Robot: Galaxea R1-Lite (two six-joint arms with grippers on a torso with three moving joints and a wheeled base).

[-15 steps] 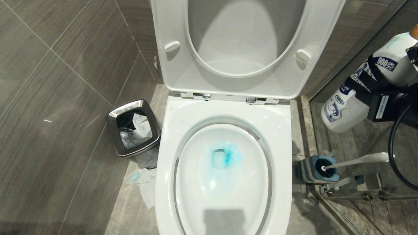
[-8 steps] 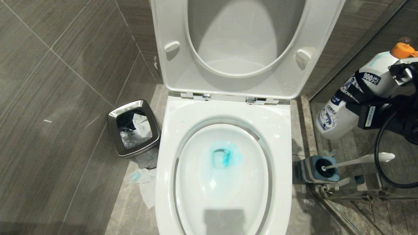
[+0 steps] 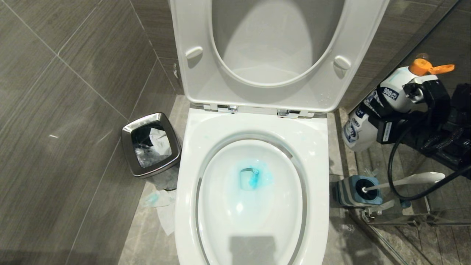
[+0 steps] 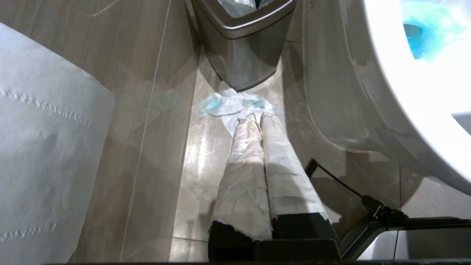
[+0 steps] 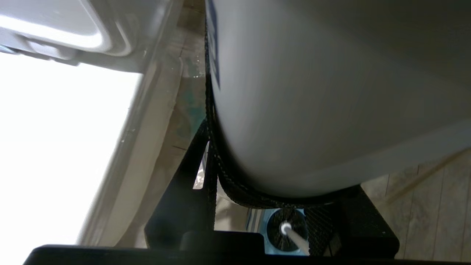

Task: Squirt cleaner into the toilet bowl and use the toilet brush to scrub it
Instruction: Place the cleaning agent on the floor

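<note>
The right gripper has its fingers part-way open and clamped around the body of a white cleaner bottle; a black strap runs around the bottle where the fingers hold it, and the orange cap is flipped open at the top; the bottle leans with its base down toward the toilet's right side and its cap up and away, above the floor beside the glass partition; in the right wrist view the bottle's pale wall fills most of the frame, so the exact contact of the fingers is hard to make out. The left gripper has its two wrapped fingers pressed together, holding nothing, pointing at a crumpled tissue on the floor in front of the steel bin.

The toilet bowl is open with seat and lid raised; blue cleaner pools around the drain and faint blue streaks mark the inner wall. The toilet brush sits in its grey-and-blue holder on the floor just right of the bowl, handle slanting away to the right, untouched.

The right arm reaches in from the right edge, forearm roughly level, a black cable looping below it.
</note>
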